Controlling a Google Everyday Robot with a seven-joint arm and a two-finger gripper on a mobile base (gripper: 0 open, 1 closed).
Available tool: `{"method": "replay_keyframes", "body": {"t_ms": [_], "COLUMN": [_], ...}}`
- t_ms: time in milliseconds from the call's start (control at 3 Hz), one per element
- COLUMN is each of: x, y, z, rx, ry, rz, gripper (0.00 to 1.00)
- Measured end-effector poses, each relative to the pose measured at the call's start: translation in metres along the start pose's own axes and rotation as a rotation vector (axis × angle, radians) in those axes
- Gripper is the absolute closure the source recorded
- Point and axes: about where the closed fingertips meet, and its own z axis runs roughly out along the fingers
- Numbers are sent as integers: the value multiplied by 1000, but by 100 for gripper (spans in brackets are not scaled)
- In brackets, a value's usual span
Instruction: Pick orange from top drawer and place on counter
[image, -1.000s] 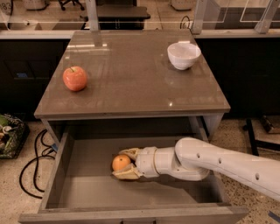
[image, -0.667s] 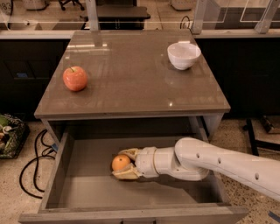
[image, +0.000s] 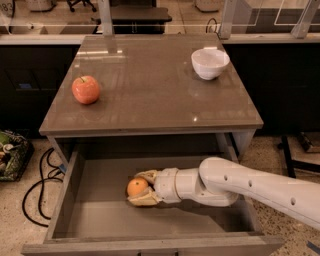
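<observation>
Open top drawer (image: 95, 220), left of centre: the orange (image: 137, 186) sits on the flat floor. My gripper (image: 134, 189) reaches in from the right with its 2 fingers (image: 146, 200) closed around the fruit, 1 on its far side and 1 on its near side. I judge the orange light, firm, smooth-skinned and apt to roll, best held across its widest girth with a moderate squeeze. The counter (image: 150, 100) above carries an apple (image: 86, 89) and a bowl (image: 210, 63).
</observation>
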Motion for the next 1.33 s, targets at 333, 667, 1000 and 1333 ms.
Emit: {"method": "replay_keyframes", "body": {"t_ms": [333,667,1000,1333], "x": [-3,-21,-46,-71], "y": [0,3,11,22], "z": [-1,-23,-53,-84], "rx": [-30,-70,-117,-128], "ry": [-15,-45,-81,-100], "rz": [14,29,33,21], "gripper": [100,100,100,100]}}
